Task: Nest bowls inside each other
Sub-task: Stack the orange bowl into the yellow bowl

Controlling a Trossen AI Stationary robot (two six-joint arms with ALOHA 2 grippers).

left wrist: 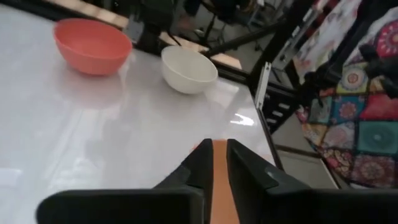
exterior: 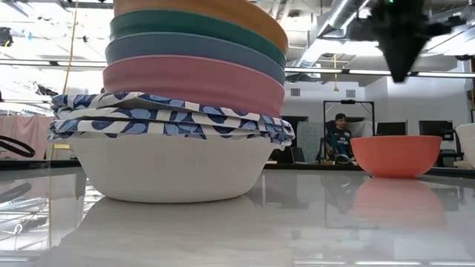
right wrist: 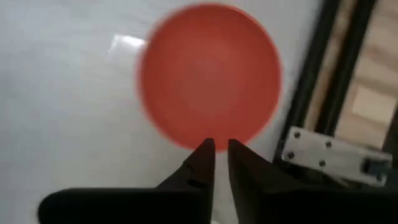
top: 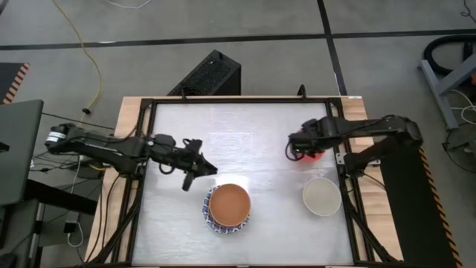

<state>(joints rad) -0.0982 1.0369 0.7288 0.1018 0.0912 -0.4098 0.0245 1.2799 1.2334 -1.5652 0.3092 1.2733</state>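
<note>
From above, the stack of bowls [top: 228,209], orange bowl on top, sits on the worktop [top: 253,141]; the left hand [top: 195,173] hangs just beside it, the cream bowl [top: 321,196] and red bowl [top: 307,155] farther off, the right hand [top: 296,143] over the red one.

At table height the stack's [exterior: 185,104] layers show: teal, blue, pink, patterned rims.

The left wrist shows its fingers [left wrist: 200,165] nearly together, empty.

The right wrist view is blurred; its fingers [right wrist: 200,162] seem slightly apart above the red bowl [right wrist: 208,74].

From above, the right end effector [top: 297,147] hides most of the red bowl [top: 308,155]; low down, the stack [exterior: 194,104] runs off the top edge, cream bowl [exterior: 467,144] clipped.
</note>
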